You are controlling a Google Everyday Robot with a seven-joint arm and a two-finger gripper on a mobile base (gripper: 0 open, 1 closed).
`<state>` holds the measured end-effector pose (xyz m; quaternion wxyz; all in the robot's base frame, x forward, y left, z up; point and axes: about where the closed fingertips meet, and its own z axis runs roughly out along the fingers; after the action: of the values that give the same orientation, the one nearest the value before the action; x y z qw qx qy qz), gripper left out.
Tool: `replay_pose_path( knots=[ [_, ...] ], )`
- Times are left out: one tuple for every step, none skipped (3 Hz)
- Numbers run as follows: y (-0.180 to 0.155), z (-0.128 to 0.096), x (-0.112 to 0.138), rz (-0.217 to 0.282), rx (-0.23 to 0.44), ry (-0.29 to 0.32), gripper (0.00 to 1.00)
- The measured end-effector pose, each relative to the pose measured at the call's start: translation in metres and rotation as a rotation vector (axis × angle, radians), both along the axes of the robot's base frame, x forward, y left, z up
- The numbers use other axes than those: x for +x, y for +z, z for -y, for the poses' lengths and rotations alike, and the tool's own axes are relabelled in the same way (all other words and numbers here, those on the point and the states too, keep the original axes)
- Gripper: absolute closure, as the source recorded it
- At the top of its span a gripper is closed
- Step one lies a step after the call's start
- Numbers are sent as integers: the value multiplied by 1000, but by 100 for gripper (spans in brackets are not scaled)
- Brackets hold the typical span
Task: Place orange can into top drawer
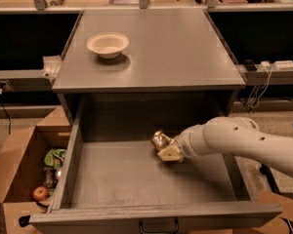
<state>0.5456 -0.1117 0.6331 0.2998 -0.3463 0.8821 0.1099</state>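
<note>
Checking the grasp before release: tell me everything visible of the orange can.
The orange can is small, shiny metal, mottled gold-orange and brown, seemingly dented. It lies tilted in the gripper, whose cream fingers are starting to open at its lower right side. It hangs inside the open top drawer, toward the back, low over the grey floor; contact with the floor cannot be told.

Grey cabinet [176, 52] on speckled floor [278, 123] — cardboard box [10, 165] beside it, counter [102, 3] behind.
</note>
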Motion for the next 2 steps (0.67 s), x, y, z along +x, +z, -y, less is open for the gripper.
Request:
replay_pose_path(
  knots=[
    [-6, -4, 5, -4, 11, -5, 58],
    [-13, -2, 9, -8, 19, -5, 34]
  ],
)
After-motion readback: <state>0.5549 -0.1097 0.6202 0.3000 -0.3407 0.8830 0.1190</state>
